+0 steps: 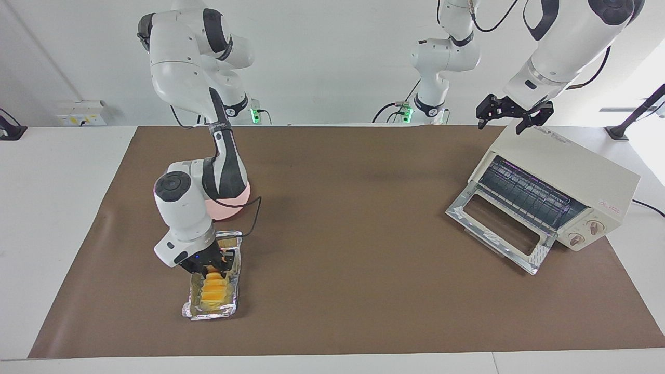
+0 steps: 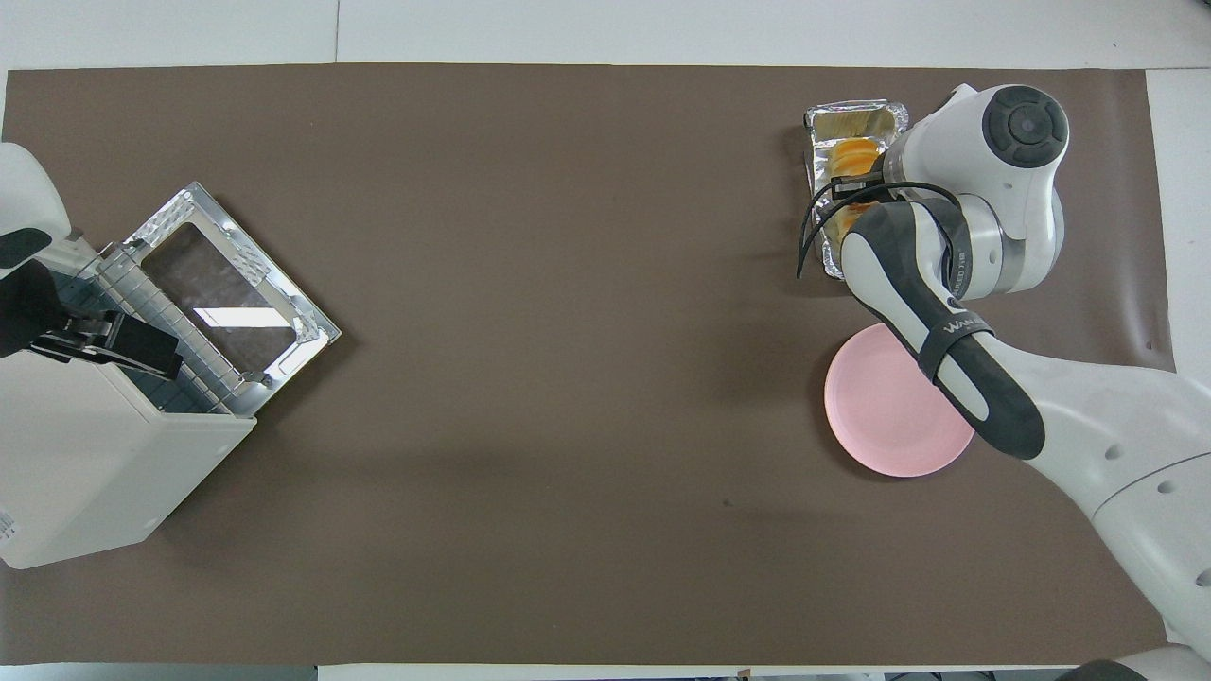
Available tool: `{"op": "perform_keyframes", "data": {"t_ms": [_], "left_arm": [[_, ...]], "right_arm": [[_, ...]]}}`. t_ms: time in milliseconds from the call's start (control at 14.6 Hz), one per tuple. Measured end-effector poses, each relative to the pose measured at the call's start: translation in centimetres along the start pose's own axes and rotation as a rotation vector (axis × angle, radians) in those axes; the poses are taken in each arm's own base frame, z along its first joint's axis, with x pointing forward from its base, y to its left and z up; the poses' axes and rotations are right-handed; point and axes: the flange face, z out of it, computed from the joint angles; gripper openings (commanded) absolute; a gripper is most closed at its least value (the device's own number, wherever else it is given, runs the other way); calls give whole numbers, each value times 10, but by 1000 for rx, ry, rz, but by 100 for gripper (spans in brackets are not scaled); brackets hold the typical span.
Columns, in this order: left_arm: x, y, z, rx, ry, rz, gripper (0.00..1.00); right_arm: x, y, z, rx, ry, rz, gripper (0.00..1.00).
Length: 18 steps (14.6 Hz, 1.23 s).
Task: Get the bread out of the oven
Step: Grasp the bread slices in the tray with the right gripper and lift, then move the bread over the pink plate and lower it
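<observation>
so the bread point(image 1: 214, 287) is out of the oven point(image 1: 558, 182) and lying in the foil tray point(image 1: 193, 309), right gripper point(image 1: 211, 267) down closing around it, presumably to grip it, while the left gripper point(image 1: 513, 117) waits spread over the oven, whose door point(image 1: 500, 228) hangs down.

The right gripper point(image 1: 212, 266) is down at the bread point(image 1: 213, 286), its fingers on either side of the loaf's nearer end, inside the foil tray point(image 1: 193, 309) toward the right arm's end of the table. A pink plate point(image 1: 244, 200) lies nearer the robots, partly hidden by the arm. The oven point(image 1: 563, 171) stands with its door point(image 1: 499, 228) dropped open; the left gripper point(image 1: 511, 123) hangs spread over its top.
</observation>
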Motion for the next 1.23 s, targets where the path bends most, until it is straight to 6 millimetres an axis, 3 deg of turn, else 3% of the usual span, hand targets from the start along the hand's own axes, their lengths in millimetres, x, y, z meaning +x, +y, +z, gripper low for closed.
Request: {"op": "perform_keyframes", "data": {"t_ms": [343, 548, 685, 823, 960, 1097, 1234], "left_arm": [[0, 0, 0, 0, 0, 0, 100], [0, 0, 0, 0, 0, 0, 100], [0, 0, 0, 0, 0, 0, 100], [0, 0, 0, 0, 0, 0, 100], [0, 0, 0, 0, 0, 0, 100], [0, 0, 0, 0, 0, 0, 100], [0, 0, 0, 0, 0, 0, 100]], "right_arm": [[5, -1, -29, -21, -34, -14, 0], [5, -1, -78, -33, -64, -16, 0], [-7, -3, -117, -40, -90, -16, 0], [-33, -7, -143, -36, -109, -14, 0], [-75, -12, -153, -18, -130, -5, 0], [-121, -13, -145, -13, -108, -3, 0], [-168, -13, -123, -7, -67, -1, 0]]}}
